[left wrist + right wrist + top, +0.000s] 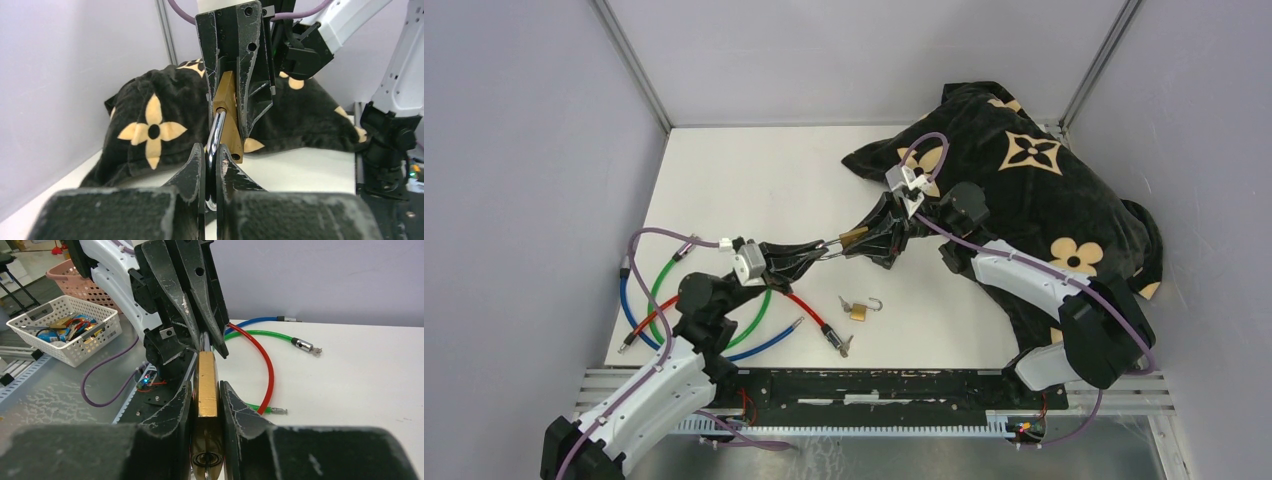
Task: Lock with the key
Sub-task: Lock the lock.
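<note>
A brass padlock (854,240) hangs above the table's middle, held between both arms. My left gripper (212,152) is shut on its steel shackle (216,129), which runs up into the brass body (227,95). My right gripper (206,390) is shut on the flat sides of that body (206,382), and the keyway end faces the right wrist camera. From above, the left gripper (824,250) and the right gripper (871,238) meet tip to tip. A small key (844,302) lies on the table next to a second, smaller padlock (862,310) whose shackle is open.
A black cloth with tan flowers (1034,190) covers the back right of the table. Blue, green and red cables (659,300) loop at the front left, and one metal end (836,343) lies near the front edge. A white basket (65,330) stands off the table.
</note>
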{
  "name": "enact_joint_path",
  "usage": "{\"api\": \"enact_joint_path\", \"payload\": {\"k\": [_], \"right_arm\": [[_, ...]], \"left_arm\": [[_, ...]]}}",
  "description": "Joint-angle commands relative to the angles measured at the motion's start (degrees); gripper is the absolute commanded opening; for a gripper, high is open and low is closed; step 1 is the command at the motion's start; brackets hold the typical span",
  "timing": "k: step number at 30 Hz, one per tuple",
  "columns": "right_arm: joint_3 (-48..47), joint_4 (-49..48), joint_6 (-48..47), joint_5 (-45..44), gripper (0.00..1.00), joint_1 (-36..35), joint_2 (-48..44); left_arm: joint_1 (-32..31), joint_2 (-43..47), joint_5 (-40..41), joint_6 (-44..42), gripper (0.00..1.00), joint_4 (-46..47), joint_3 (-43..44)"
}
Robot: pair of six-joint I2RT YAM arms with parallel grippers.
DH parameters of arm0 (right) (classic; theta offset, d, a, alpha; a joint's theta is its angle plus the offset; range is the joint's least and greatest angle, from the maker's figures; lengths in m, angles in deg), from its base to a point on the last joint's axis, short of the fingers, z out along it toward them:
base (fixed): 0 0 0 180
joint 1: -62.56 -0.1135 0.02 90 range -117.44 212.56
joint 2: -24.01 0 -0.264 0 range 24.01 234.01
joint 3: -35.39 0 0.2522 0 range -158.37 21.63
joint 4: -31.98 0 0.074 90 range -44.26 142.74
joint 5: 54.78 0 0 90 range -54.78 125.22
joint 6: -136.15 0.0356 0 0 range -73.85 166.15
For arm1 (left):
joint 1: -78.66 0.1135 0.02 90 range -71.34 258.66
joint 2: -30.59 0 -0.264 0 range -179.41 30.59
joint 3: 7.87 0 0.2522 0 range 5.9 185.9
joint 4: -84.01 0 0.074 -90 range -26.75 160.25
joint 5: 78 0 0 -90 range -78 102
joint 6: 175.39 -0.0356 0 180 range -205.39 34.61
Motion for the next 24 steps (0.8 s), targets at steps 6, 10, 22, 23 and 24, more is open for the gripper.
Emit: {"api": "enact_joint_path", "payload": {"k": [6,10,22,23,24], "right_arm": [[-1.4,-8.1,4.0,-5.6,0.0,0.7,-3.4],[-1.3,-8.7,4.4,-5.8,0.0,1.4,-5.1],[-1.7,-9.0,4.0,-4.9,0.0,1.5,-6.5],[-1.7,-9.3,4.2,-4.9,0.0,1.5,-6.4],[-1.7,-9.6,4.3,-4.9,0.0,1.5,-6.3]], "left_arm": [[0.4,2.0,1.5,14.6,0.29,3.5,2.4],[2.0,3.7,2.1,14.8,0.44,1.4,1.7],[5.9,2.8,1.1,20.0,0.52,3.2,1.0],[5.9,2.3,0.8,20.5,0.52,3.9,1.0],[5.9,1.8,0.6,21.0,0.51,4.6,0.9]]}}
